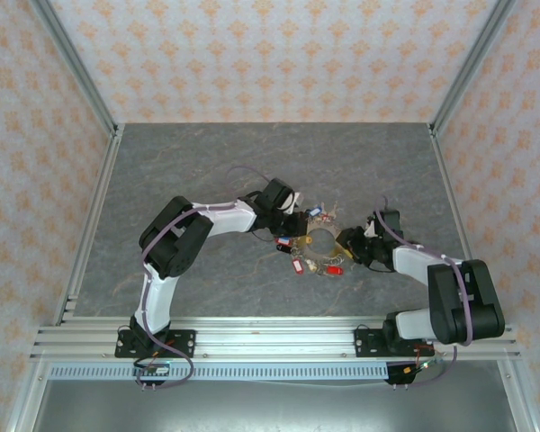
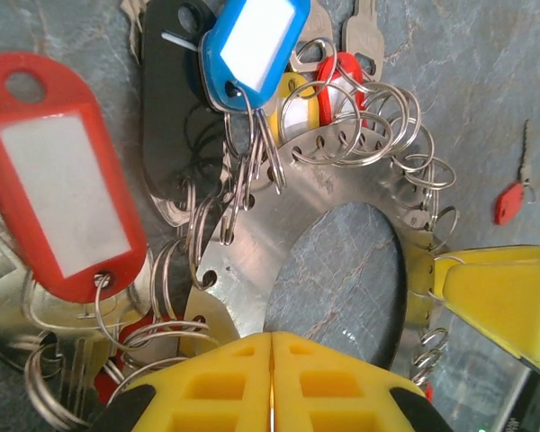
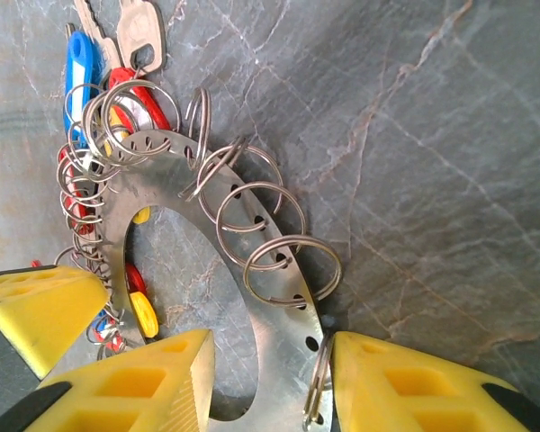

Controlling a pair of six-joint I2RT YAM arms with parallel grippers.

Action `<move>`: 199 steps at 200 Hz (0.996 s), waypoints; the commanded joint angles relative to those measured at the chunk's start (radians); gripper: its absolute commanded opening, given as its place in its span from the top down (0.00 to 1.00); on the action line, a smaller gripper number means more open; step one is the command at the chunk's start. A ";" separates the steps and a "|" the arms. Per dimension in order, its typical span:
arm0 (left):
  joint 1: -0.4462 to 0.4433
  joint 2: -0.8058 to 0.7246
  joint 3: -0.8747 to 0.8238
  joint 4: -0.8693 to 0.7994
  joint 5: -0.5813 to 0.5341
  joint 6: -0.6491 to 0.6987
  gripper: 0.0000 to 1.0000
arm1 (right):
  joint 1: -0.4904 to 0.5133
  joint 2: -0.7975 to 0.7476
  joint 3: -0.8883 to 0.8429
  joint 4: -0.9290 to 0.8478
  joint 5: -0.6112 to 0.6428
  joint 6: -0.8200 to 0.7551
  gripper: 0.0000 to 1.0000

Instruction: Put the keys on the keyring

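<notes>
**A:** Where is the keyring right now?

**B:** Near the middle of the surface, between the two arms. From overhead, the left claw is at about its 10 o'clock and the right claw at its 3 o'clock.

**A:** And how do the claws stand?

**B:** The left one has its fingers pressed together, tips right at the ring's inner edge. Whether anything thin is caught in that seam, I cannot tell. The right one has a finger on either side of the ring's band, close against it — gripping or only bracketing, I cannot tell.

**A:** How far along is the job?

**B:** Well along, I'd judge. Most of the keys already hang from the rim holes on split rings. A big red tag and a blue tag are bunched on the left claw's side. The rings nearest the right claw seem to carry nothing. One loose red key lies on the surface, well apart from the ring, at 3 o'clock in the left wrist view.

**A:** So what step is this?

**B:** Steadying the ring, by the look of it. The next move calls for one claw to pin the ring while the other fetches that stray key. It is a small, flat thing, so it needs a fine pinch — then careful lining-up with a free hole.
</notes>
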 commanded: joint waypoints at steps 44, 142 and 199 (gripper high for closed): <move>0.009 0.056 -0.053 0.038 0.019 -0.064 0.92 | 0.017 0.053 -0.029 0.169 -0.076 0.037 0.66; 0.006 -0.067 -0.027 0.030 0.007 -0.049 0.85 | 0.015 -0.057 -0.050 0.129 -0.017 0.038 0.89; 0.012 -0.260 -0.088 0.051 -0.094 -0.040 0.58 | 0.012 -0.166 -0.059 0.151 -0.043 0.095 0.98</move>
